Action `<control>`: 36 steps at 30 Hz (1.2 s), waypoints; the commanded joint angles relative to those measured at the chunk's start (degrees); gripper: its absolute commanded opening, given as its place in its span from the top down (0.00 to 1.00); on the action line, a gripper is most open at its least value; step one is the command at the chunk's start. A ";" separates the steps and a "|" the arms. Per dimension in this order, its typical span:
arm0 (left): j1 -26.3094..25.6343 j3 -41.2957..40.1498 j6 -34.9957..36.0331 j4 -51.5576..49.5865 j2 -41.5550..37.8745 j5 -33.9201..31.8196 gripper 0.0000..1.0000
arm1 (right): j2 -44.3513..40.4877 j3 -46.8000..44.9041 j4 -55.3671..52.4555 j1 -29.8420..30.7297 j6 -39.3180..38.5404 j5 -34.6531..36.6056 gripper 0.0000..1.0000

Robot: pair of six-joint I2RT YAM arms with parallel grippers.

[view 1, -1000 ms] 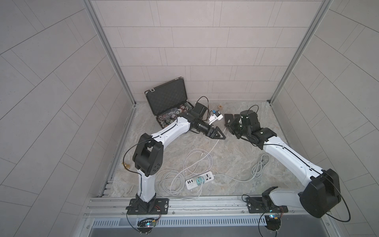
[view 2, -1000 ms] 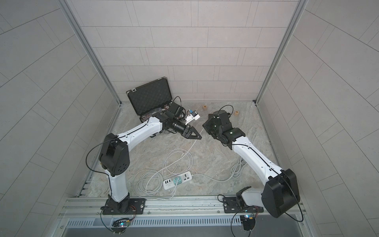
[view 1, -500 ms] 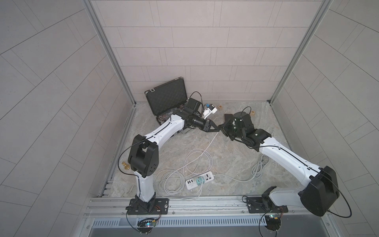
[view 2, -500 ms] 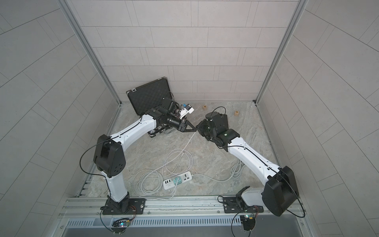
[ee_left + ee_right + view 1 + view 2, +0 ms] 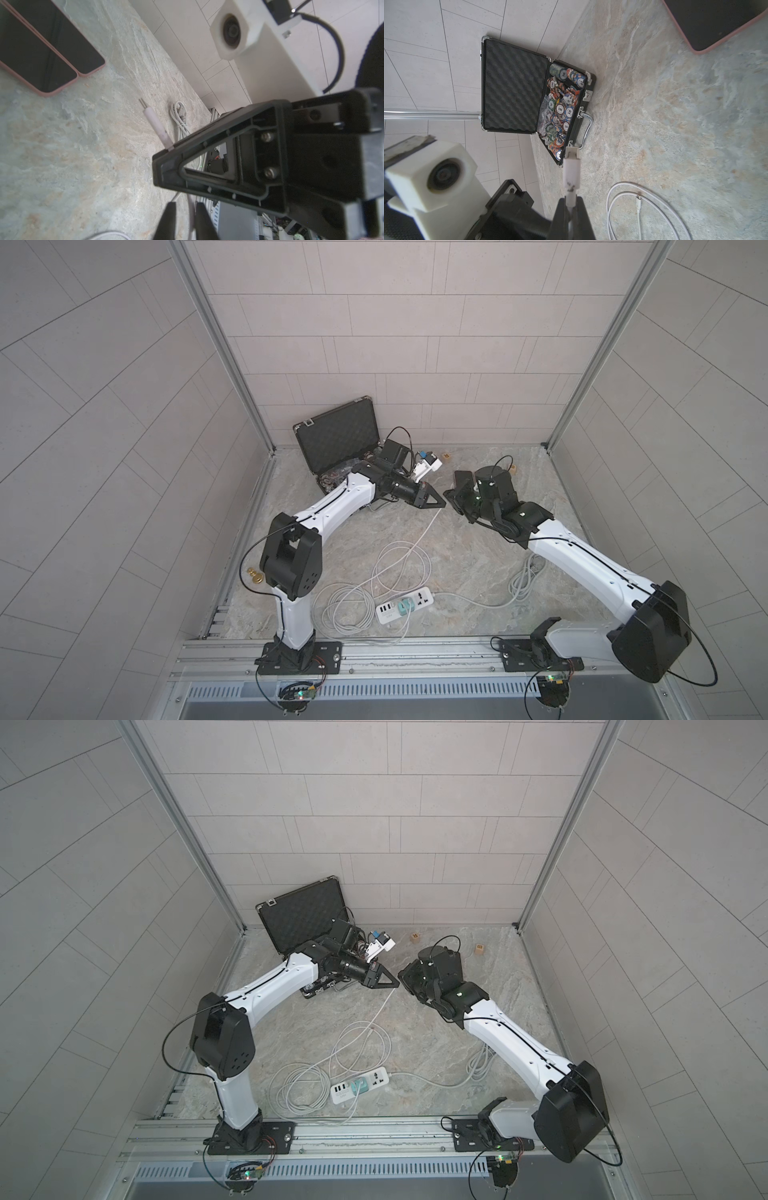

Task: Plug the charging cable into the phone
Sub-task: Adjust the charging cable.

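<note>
While the right gripper clamps the rear of the white plug, the left gripper is slightly open around the charging cable just behind it. The phone lies flat on the tabletop, apart from the plug tip. Grip the rigid plug housing; the cable is light and limp.

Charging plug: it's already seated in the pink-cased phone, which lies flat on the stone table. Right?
Not seated. The left wrist view shows the charging plug with its metal tip bare, apart from the pink-cased phone, which does lie flat on the stone table.
</note>
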 commanded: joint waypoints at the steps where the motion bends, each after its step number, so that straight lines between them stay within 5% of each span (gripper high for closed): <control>1: -0.27 -0.31 0.83 -0.26 -1.50 -0.05 1.00 | -1.33 -0.31 0.41 0.27 -0.15 0.82 0.91; 5: -0.29 0.21 1.12 -1.10 -1.64 1.20 1.00 | -1.76 -0.26 0.32 0.11 -0.84 0.82 0.86; 11: -0.15 0.50 1.58 -1.79 -1.66 1.50 1.00 | -4.08 -0.81 -0.63 -1.90 -4.52 -0.83 0.61; 23: -0.19 1.03 2.17 -3.03 -1.41 5.30 1.00 | -9.48 -2.91 -1.30 -6.69 -19.96 -8.80 0.53; 28: -0.15 0.94 -2.13 -1.30 -2.20 12.43 1.00 | -14.82 -6.44 3.59 -11.99 -32.34 -20.09 0.47; 32: -0.14 1.36 -0.82 -2.22 -2.98 15.63 1.00 | -21.35 -14.14 18.65 -18.78 -29.50 -37.11 0.47; 36: -0.17 1.00 0.19 -2.26 -3.30 19.76 1.00 | -23.21 -25.89 51.96 -21.21 -13.13 -45.71 0.48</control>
